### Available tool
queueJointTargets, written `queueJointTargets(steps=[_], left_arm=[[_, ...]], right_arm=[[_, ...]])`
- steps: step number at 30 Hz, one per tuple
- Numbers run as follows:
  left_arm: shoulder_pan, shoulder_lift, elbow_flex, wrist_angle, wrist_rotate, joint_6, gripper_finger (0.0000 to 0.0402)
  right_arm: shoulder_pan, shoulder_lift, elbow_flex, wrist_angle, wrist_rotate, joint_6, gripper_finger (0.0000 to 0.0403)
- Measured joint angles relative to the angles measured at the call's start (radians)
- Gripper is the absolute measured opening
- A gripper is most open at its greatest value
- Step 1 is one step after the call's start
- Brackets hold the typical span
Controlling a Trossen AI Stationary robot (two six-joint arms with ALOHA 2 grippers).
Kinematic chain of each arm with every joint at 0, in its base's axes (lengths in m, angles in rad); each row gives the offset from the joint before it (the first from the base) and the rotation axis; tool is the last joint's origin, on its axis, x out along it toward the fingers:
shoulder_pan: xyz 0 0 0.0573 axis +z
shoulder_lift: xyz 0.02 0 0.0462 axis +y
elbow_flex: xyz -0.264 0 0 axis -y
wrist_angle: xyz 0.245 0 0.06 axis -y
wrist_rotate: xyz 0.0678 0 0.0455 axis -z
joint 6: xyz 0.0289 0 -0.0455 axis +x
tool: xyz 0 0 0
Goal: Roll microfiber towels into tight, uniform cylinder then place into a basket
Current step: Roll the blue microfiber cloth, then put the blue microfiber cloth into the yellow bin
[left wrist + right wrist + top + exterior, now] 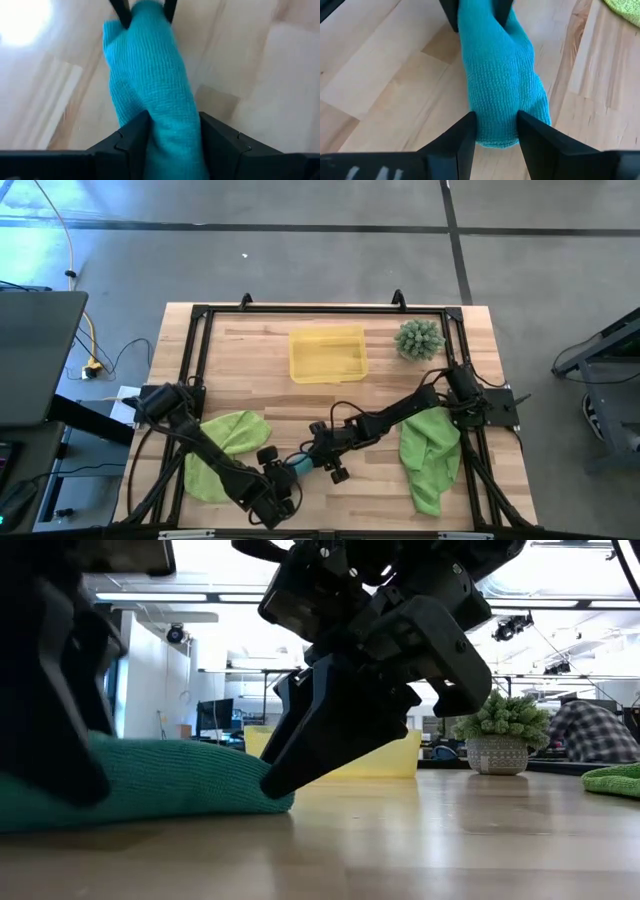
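A teal microfiber towel (pixel 300 464), rolled into a thick cylinder, lies on the wood near the table's front edge, between my two grippers. My left gripper (pixel 172 145) is shut on one end of the roll and my right gripper (pixel 495 135) is shut on the other end. In the high view the left gripper (pixel 289 475) sits just nearer the front edge than the right gripper (pixel 313 459). Two lime-green towels lie crumpled on the table, one at the left (pixel 225 450) and one at the right (pixel 430 455). The yellow basket (pixel 327 353) stands at the far middle. My left gripper pinches the roll's near-left end (pixel 170 127) between its two fingers, one on each side, lying across the roll and slanting down. The roll rests on the table. My right gripper pinches the roll's other end (pixel 495 122) between its two fingers, slanting down from the right, across the roll. That end (pixel 250 790) lies on the wood.
A spiky green plant in a pot (pixel 418 338) stands at the far right beside the basket. A black frame (pixel 300 308) runs around the tabletop. Bare wood (pixel 330 405) lies between the basket and the roll.
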State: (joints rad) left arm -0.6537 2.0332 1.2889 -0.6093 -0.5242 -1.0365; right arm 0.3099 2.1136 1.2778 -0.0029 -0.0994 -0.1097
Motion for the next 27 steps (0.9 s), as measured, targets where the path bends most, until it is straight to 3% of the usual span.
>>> queueJointTargets(steps=[9,16,27], left_arm=[[-0.016,0.046,0.003,0.012,-0.018,-0.048,0.0154],[-0.023,0.044,0.003,0.011,-0.029,-0.052,0.0154],[-0.022,0.045,0.002,0.01,-0.025,-0.052,0.0154]], right_arm=[[0.008,-0.022,-0.004,0.04,0.003,-0.031,0.0134],[0.065,-0.018,-0.004,0.205,0.105,-0.221,0.0137],[0.097,-0.017,-0.004,0.284,0.117,-0.283,0.0225]])
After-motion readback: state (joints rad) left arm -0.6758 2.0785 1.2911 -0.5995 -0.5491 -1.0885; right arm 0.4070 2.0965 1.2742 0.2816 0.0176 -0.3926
